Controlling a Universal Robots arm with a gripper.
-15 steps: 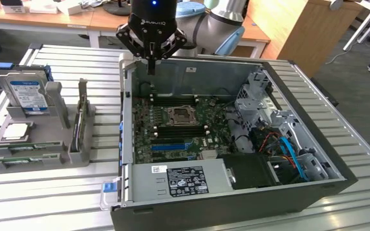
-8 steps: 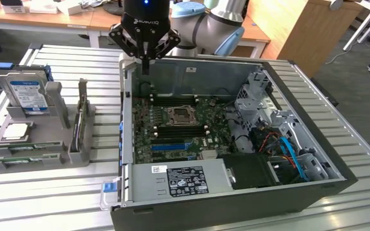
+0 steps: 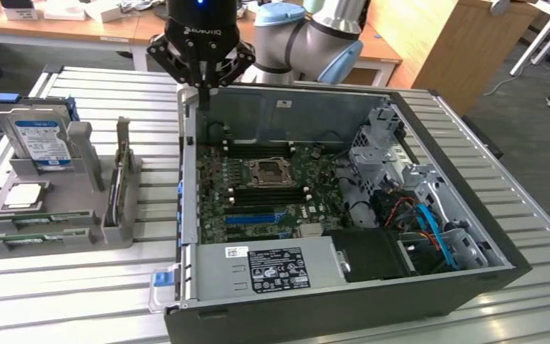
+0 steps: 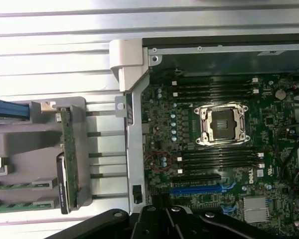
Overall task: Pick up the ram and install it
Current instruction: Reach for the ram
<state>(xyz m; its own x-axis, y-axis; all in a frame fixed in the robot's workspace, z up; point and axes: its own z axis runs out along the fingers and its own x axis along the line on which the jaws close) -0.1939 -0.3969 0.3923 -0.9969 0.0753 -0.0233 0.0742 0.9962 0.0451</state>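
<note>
Ext: hand (image 3: 201, 105) over case (image 3: 351, 315); wrist: ram (image 4: 69, 149) racked.

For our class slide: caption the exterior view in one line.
Gripper hovers above open computer case; ram stands in grey holder.

Pincer (image 3: 201, 104) downward, fully closed

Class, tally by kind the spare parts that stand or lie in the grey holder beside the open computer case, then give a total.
Hard drive: 1
Processor chip: 1
Ram sticks: 2
Expansion card: 1
Total: 5
A dark piece beside the upright card is too unclear to count.
</note>
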